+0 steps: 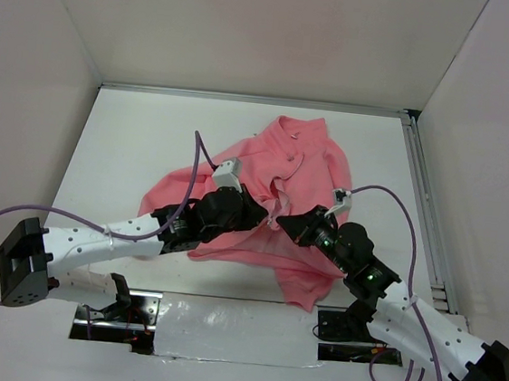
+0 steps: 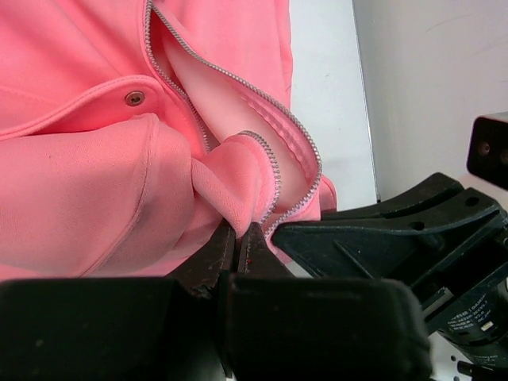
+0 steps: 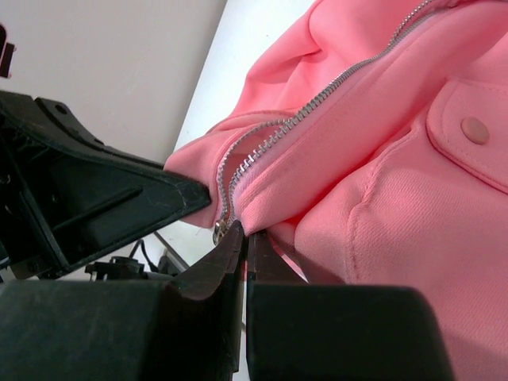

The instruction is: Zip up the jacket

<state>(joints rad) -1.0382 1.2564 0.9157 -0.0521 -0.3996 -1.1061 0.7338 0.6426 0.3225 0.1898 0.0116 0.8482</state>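
Left tool (image 2: 238,232) is pinched tight on a bunched fold of the jacket (image 1: 285,157), right by the lower end of its zipper (image 2: 279,117), whose two rows of teeth stand apart over the paler lining (image 2: 216,97). Right tool (image 3: 242,236), nose to nose with it, is clamped just as narrowly on the hem beside the small metal zipper end (image 3: 217,230). Crumpled, the jacket lies in the middle of the counter (image 1: 142,133), collar toward the far edge
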